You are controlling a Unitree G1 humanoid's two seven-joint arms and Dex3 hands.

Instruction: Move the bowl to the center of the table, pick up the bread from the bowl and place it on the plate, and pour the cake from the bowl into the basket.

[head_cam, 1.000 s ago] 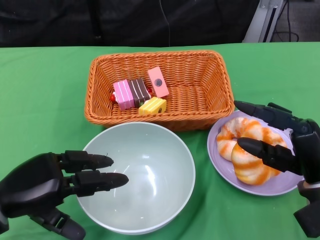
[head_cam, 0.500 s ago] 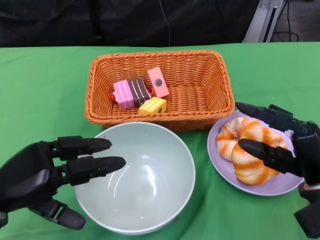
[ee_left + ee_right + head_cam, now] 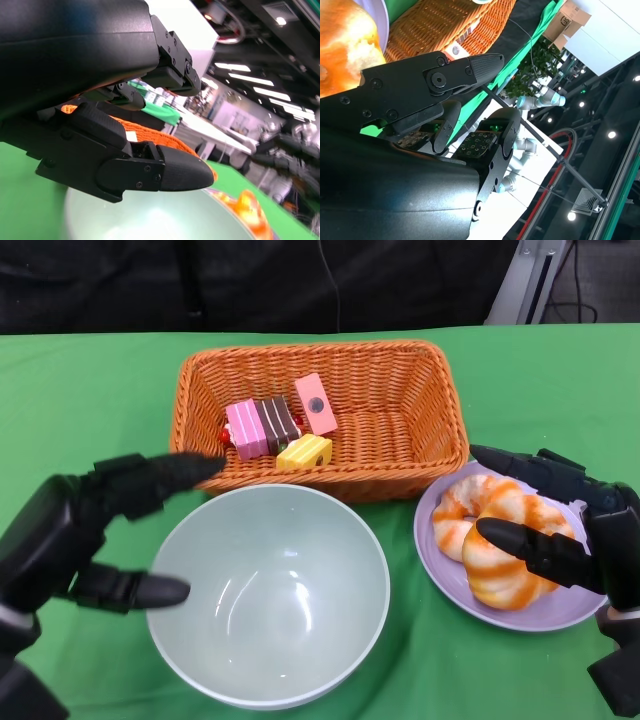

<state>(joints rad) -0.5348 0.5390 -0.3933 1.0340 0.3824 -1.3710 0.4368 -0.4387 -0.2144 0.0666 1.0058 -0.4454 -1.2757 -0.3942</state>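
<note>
we see the green table point(image 3: 90, 390) spread under everything, and the biggest thing on it is the orange wicker basket point(image 3: 420, 410) at the far middle, with the cake pieces point(image 3: 275, 428) lying in its left part: a pink and brown striped block, a pink slab and a small yellow piece. just in front of the basket sits the pale green bowl point(image 3: 345, 630), with nothing inside it. to the right of the bowl is the purple plate point(image 3: 440, 560), carrying the orange and white bread point(image 3: 480, 540). our left hand point(image 3: 70, 535) is at the bowl's left rim, fingers spread wide, upper ones reaching over the rim towards the basket and a lower one pointing at the bowl's edge; it holds nothing. our right hand point(image 3: 575, 530) is above the plate's right side, fingers apart over the bread, not clasping it
</note>
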